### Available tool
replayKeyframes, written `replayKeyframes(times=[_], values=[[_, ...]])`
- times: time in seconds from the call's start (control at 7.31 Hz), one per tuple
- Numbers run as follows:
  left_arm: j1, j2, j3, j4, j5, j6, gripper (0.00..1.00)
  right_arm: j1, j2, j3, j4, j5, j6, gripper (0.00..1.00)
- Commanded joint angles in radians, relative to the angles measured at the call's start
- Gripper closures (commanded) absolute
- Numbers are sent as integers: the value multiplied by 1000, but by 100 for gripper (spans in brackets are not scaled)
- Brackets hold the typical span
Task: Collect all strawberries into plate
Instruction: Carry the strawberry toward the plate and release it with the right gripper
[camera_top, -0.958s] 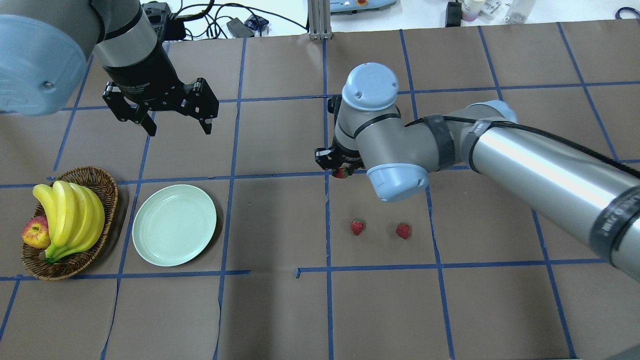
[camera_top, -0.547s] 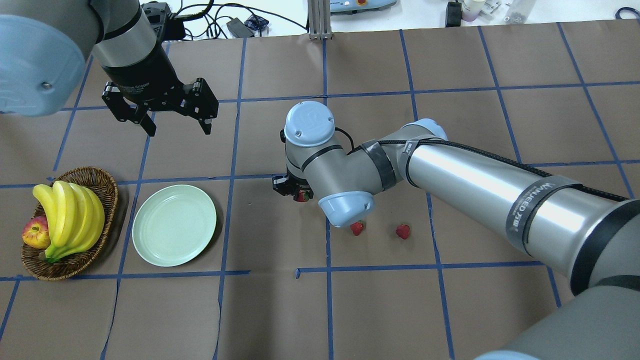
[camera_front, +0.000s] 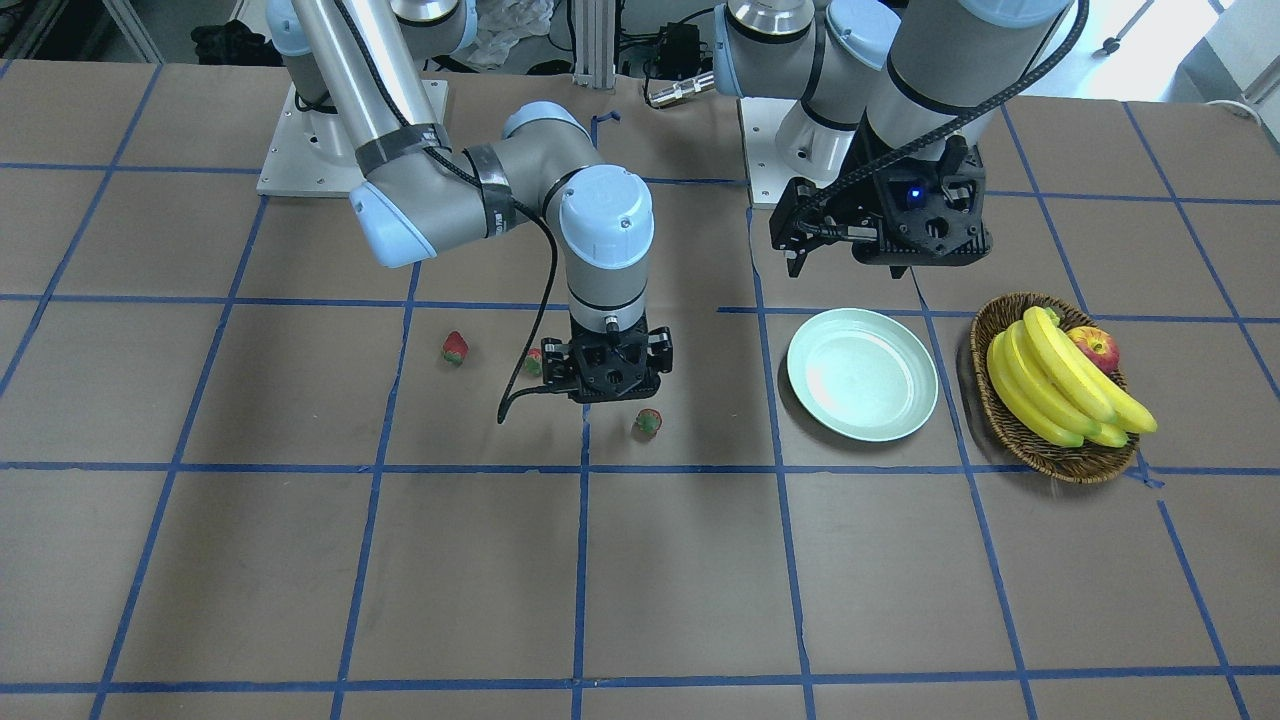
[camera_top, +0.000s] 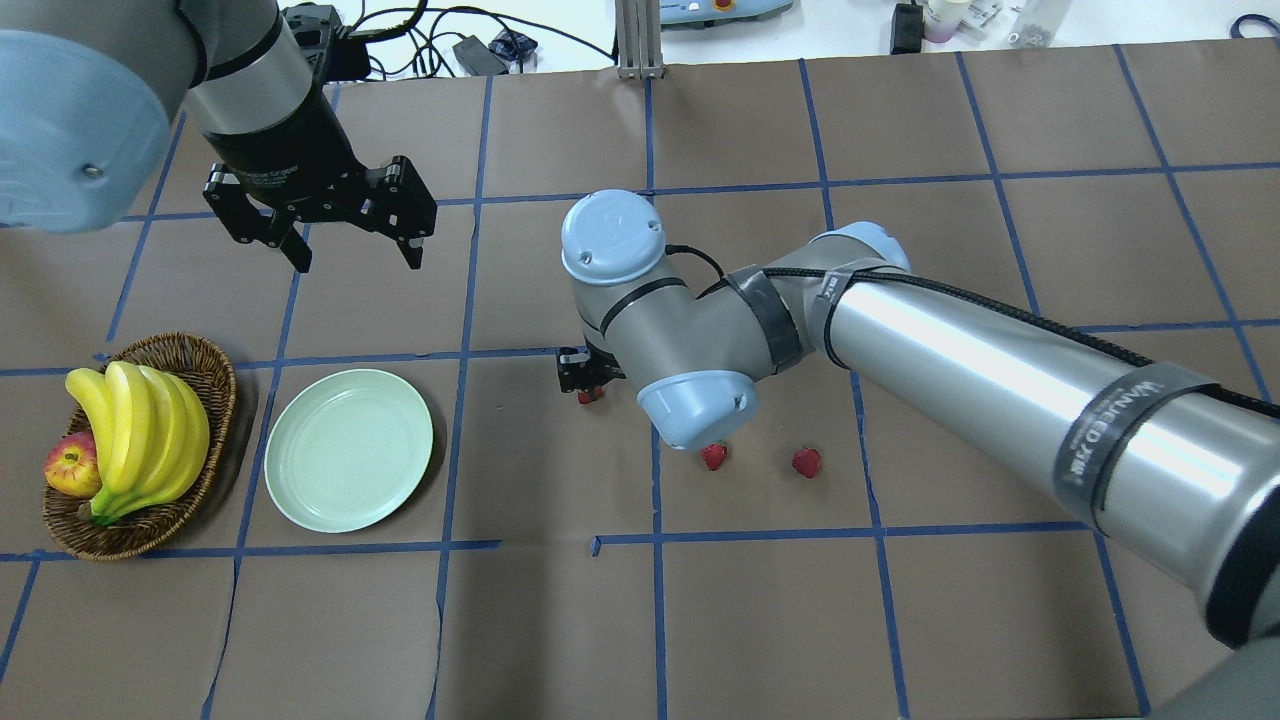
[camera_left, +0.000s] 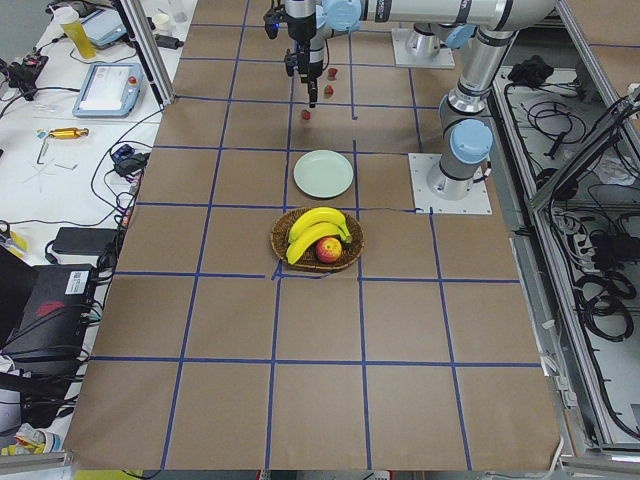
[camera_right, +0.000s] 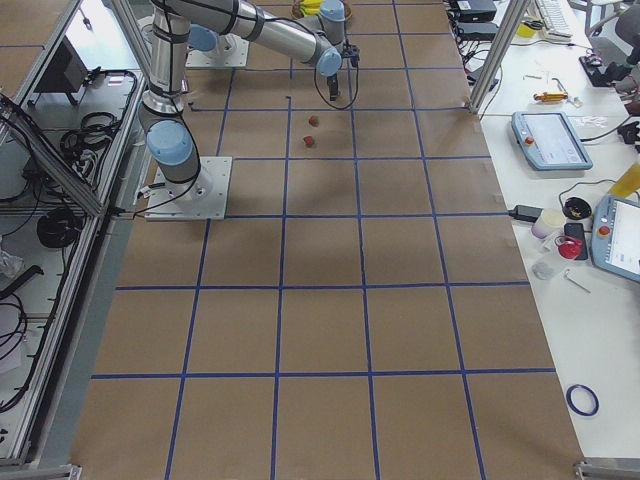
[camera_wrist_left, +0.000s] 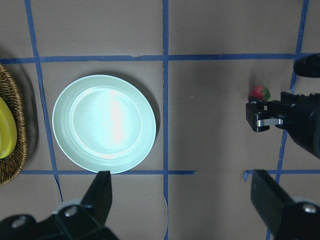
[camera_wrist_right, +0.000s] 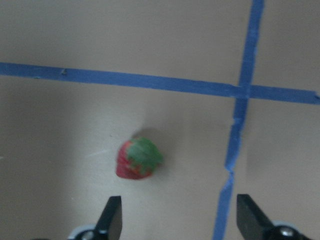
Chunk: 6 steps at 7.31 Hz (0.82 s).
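The plate (camera_top: 348, 450) is noted on the table (camera_top: 550, 620), glossy and bare. All three strawberries are found on the table, off the plate, on the side away from the wicker basket (camera_top: 215, 365). The right gripper (camera_wrist_right: 179, 219) is held over the table with its fingers spread wide and nothing pinched. The nearest strawberry (camera_wrist_right: 139, 159) is seen lying on the table below it, clear of both fingertips (camera_wrist_right: 112, 220) and offset toward one of them. This strawberry is the closest of the three to the plate, yet well apart from its rim, with a blue tape line between them. The second strawberry (camera_top: 713, 457) and third strawberry (camera_top: 806, 462) are recorded farther from the plate, side by side; the second is partly covered by the right arm's wrist joint in the overhead view. The left gripper (camera_top: 357, 258) is held above the table past the plate's far edge, fingers spread and empty. The basket, with bananas (camera_top: 140, 420) and an apple (camera_top: 70, 465), is set just beside the plate.
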<state>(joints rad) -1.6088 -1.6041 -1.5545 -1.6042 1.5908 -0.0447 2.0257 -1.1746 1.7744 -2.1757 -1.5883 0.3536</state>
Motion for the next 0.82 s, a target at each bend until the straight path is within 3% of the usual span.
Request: replayKeyframes(times=[0.0,0.27,0.55,0.68], values=[[0,0,-1,1,0,-1,0,-163,-132,20,228,-59,-165,0],[0,-4,-1,1,0,-1,0,-266,-148,161,203,-64,-255,0],[0,-5,-1,3,0,-1,0,-271,-157,262,21,-78,-229,0],[0,-5,-1,3,0,-1,0,-271,-145,293,14,-67,-223,1]])
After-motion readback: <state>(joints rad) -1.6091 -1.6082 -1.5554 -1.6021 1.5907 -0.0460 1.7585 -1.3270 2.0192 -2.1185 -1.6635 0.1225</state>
